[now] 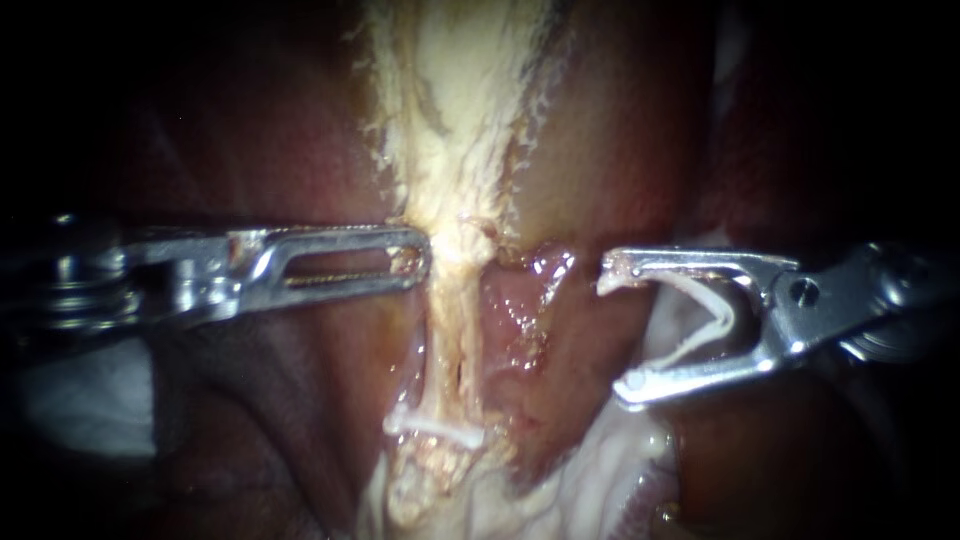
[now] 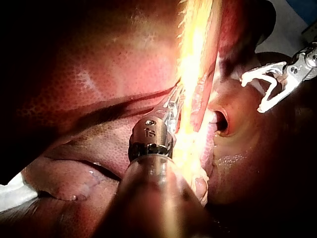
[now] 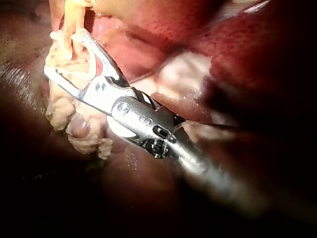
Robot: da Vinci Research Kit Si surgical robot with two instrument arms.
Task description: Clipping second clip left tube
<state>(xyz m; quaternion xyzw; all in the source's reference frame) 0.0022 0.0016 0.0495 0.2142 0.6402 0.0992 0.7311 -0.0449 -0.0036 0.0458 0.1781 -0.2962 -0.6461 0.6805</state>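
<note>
The dark red liver (image 1: 260,160) fills most of the endoscope view and lies on both sides. A wide pale yellow band of tissue (image 1: 460,90) runs down its middle. The shiny metal left instrument (image 1: 420,258) comes in flat from the side. Its slotted jaws lie close together and pinch the low end of that band, right where it gets thin. The shiny metal right instrument (image 1: 620,330) has its jaws spread wide apart. They hold an open white V-shaped clip (image 1: 725,315), with each jaw touching one leg of it. The thin pale yellow tube (image 1: 450,340) hangs down from the pinched spot. It is not between the right jaws. It lies off to their side, past the jaw tips, with a wet pink hollow between the tips and the tube. A small white clip (image 1: 435,428) sits shut across the tube near its low end, well below the left jaws.
</note>
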